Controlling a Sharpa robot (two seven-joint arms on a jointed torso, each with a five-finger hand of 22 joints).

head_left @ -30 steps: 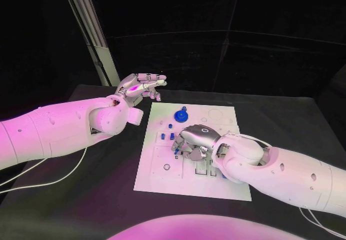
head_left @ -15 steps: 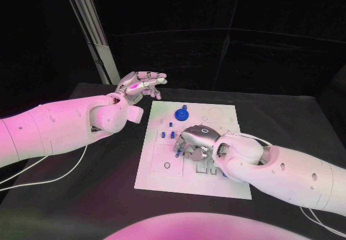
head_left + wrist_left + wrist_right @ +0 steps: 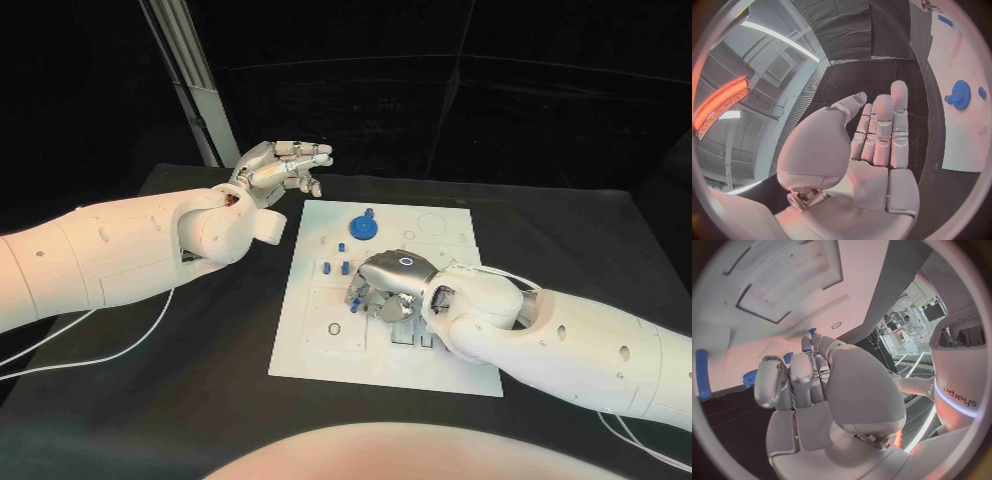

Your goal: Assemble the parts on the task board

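The white task board (image 3: 310, 340) lies mid-table. At its far end stands a blue gear (image 3: 364, 231), with small blue parts (image 3: 336, 268) just nearer. My right hand (image 3: 387, 290) is bent down over the board's middle and pinches a small blue part (image 3: 353, 303) at its fingertips. That part's tip (image 3: 812, 331) pokes out past the fingers in the right wrist view. My left hand (image 3: 284, 165) is raised beyond the board's far left corner. Its fingers (image 3: 879, 130) are straight and hold nothing. The gear (image 3: 961, 95) lies off to that hand's side.
Rectangular recesses (image 3: 411, 340) sit in the board near my right wrist. A loose blue peg (image 3: 701, 372) lies on the board (image 3: 786, 290). A white cable (image 3: 87, 350) runs over the black table under my left arm. A pale post (image 3: 188, 80) stands behind the table.
My right hand has stayed over the board's middle, its fingertips shifting only slightly with the blue part. The left hand hovers in the same place.
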